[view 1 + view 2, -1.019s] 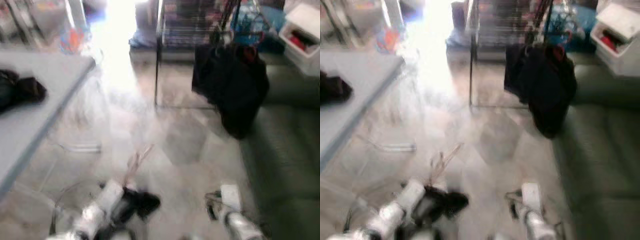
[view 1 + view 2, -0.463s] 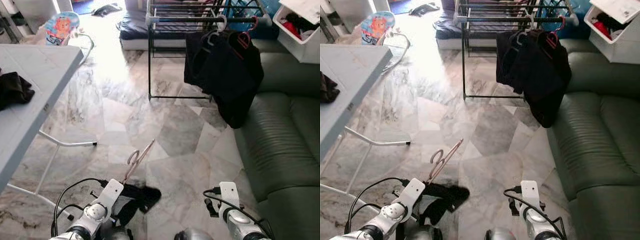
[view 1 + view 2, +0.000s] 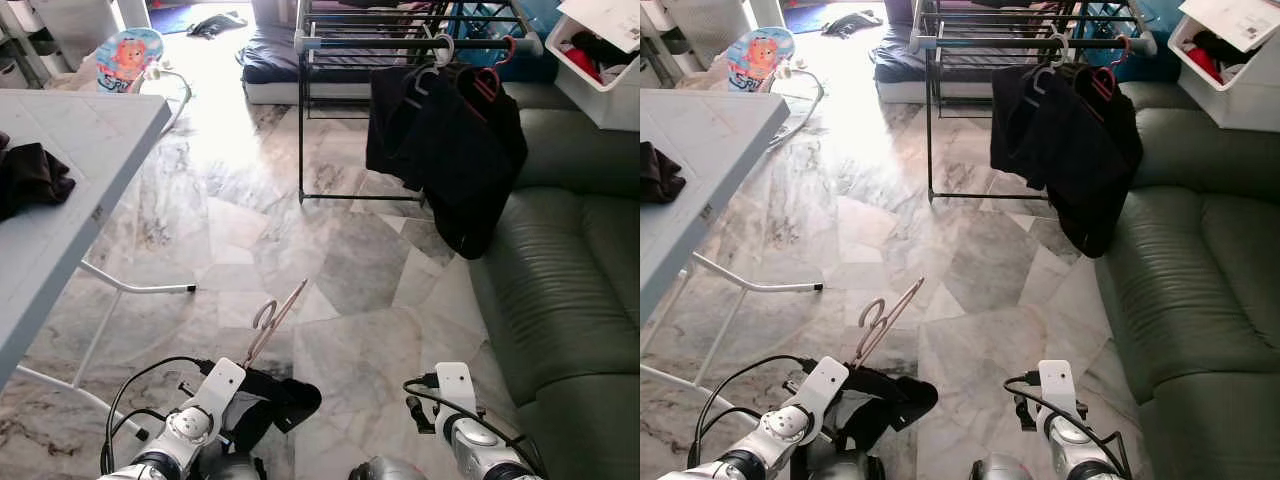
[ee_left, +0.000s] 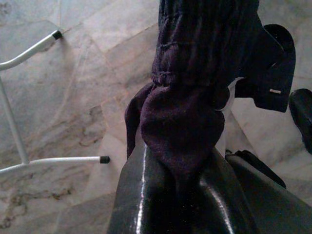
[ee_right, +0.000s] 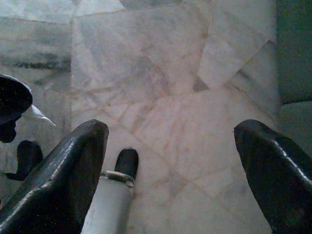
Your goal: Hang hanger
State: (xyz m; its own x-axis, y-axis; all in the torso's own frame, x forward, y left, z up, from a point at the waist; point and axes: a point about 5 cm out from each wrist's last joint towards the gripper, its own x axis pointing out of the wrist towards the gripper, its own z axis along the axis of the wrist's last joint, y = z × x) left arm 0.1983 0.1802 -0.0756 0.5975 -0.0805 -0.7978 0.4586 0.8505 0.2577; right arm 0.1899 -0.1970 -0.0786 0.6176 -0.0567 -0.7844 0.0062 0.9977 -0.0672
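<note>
- The left gripper [image 4: 178, 195] is low at the robot's left front, fingers pinched tight around a bunched dark garment [image 4: 187, 97] that drapes down toward the marble floor [image 3: 350, 250]
- Rising out of that bundle is the hanger [image 3: 272, 320], pale and thin, its long axis running diagonally up and away from the robot toward the right, with the hook loop about halfway along
- The garment's loose end [image 3: 285, 395] hangs just right of the left wrist
- The right gripper [image 5: 170, 165] hangs low at the robot's right front, fingers spread wide with nothing between them, bare marble beyond
- Ahead stands the clothes rack [image 3: 400, 45], a dark coat [image 3: 450, 140] already hanging from its rail on a white hanger and a red one
- A green sofa [image 3: 570, 280] runs along the right, touching the coat's hem side
- On the left, a white folding table [image 3: 70, 150] carries another dark cloth [image 3: 30, 175] near its edge
</note>
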